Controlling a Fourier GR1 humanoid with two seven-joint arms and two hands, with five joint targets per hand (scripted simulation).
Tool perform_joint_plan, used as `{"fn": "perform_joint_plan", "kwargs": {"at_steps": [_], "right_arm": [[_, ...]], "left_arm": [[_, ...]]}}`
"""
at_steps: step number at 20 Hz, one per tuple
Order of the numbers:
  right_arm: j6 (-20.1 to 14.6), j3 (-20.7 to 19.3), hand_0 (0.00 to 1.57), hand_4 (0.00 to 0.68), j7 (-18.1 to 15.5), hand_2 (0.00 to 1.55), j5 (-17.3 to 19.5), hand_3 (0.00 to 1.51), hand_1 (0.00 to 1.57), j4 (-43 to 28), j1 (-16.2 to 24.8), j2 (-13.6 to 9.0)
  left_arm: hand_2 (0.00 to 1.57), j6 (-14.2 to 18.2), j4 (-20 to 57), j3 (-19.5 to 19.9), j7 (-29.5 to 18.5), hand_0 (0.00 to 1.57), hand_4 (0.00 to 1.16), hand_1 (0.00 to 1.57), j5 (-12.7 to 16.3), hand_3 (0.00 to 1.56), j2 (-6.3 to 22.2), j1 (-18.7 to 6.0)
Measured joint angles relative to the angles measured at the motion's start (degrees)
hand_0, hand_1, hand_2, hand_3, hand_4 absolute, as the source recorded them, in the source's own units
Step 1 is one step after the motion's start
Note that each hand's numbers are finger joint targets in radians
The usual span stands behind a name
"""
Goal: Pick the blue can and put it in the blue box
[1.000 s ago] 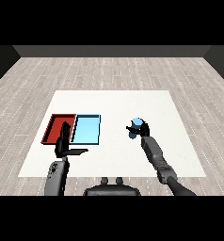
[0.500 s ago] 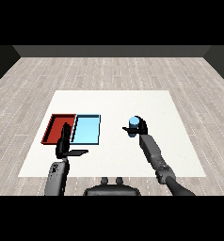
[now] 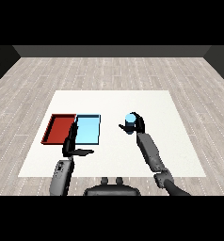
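Grey plank floor, white table [image 3: 114, 101] in the middle. Left to right: red tray [image 3: 59, 129] touching blue tray [image 3: 88, 129] on its 3 o'clock side. Left hand [image 3: 70, 143] hangs over their near edges, fingers straight and apart, thumb out toward 3 o'clock, holding nothing. Blue can [image 3: 130, 122] sits upright well to 3 o'clock of the blue tray, right hand [image 3: 135, 124] curled round it. Likely light, rigid, smooth-walled, so slippery; wrap mid-body, keep it upright for the carry toward 9 o'clock.
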Motion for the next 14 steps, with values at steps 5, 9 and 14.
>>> {"fn": "perform_joint_plan", "kwargs": {"at_steps": [5,9,14], "right_arm": [[0.7,2.31,1.45,0.534,3.3,1.47,0.44,1.36,1.45,-8.67,3.32,0.3],[1.03,5.19,1.44,0.556,6.72,1.47,1.02,1.34,1.44,-18.86,10.05,0.32],[-0.38,8.41,1.45,0.567,9.36,1.46,1.49,1.36,1.45,-25.08,12.2,0.73]], "left_arm": [[0.0,2.36,1.1,-3.55,1.62,0.0,0.0,0.0,0.33,0.0,-0.52,-2.32],[0.0,3.05,0.34,-5.02,3.0,0.0,0.0,0.0,0.46,0.0,-0.65,-2.89],[0.0,4.41,2.42,-6.88,3.25,0.0,0.0,0.0,1.88,0.0,-0.69,-5.81]]}}
